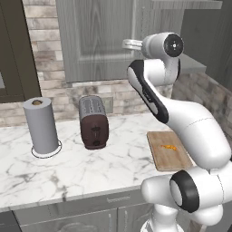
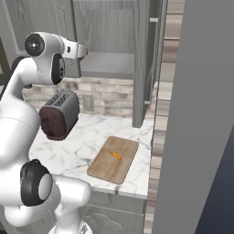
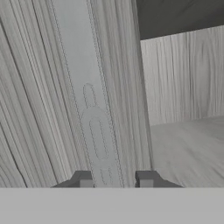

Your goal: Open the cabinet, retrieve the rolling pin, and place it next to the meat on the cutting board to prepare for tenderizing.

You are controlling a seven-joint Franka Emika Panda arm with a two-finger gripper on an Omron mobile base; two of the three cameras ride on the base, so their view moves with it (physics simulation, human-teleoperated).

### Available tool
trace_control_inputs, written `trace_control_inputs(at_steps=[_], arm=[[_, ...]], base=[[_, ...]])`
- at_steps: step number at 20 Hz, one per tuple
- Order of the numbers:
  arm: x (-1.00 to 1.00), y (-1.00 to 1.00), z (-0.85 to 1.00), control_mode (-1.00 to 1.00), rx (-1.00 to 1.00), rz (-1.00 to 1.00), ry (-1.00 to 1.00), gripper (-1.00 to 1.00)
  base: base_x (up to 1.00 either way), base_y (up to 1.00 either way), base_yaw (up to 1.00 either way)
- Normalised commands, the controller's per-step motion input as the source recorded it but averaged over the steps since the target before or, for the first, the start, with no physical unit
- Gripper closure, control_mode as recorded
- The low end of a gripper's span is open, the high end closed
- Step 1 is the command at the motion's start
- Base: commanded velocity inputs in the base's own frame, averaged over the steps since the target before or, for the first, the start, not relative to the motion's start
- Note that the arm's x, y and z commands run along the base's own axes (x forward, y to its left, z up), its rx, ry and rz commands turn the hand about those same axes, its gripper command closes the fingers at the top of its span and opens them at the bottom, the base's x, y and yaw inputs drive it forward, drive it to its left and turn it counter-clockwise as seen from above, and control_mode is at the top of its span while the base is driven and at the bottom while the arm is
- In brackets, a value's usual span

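Note:
The grey wood-grain cabinet (image 1: 95, 41) hangs over the counter. Its left door is shut; its right door (image 2: 141, 59) stands swung open, baring a grey shelf (image 2: 109, 64). The rolling pin is out of view. My gripper (image 1: 127, 44) (image 2: 86, 51) is raised to the left door's inner edge. In the hand view its tips (image 3: 114, 180) stand a little apart on either side of a pale upright strip of that door (image 3: 94, 118); whether they press it I cannot tell. The cutting board (image 1: 165, 156) (image 2: 107, 167) lies on the counter with the small orange meat (image 1: 169, 147) (image 2: 115, 155) on it.
A dark toaster (image 1: 94, 122) (image 2: 58, 114) and a paper towel roll (image 1: 41, 127) stand on the marble counter left of the board. A dark brown cabinet (image 1: 13, 50) is at far left. A tall grey panel (image 2: 201, 114) closes the right side.

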Motion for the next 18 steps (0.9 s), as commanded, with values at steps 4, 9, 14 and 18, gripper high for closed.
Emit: trace_control_inputs(at_steps=[4,9,14,18], arm=[[0.00,0.14,0.00,-1.00,0.00,-0.01,0.00,1.00],[-0.05,0.17,0.00,-1.00,0.00,-0.04,0.00,1.00],[0.00,0.32,0.00,-1.00,0.00,-0.10,0.00,1.00],[-0.05,0.37,0.00,-1.00,-0.01,-0.10,0.00,1.00]], base=[[0.00,0.00,0.00],[0.00,0.00,0.00],[0.00,0.00,0.00],[0.00,0.00,0.00]])
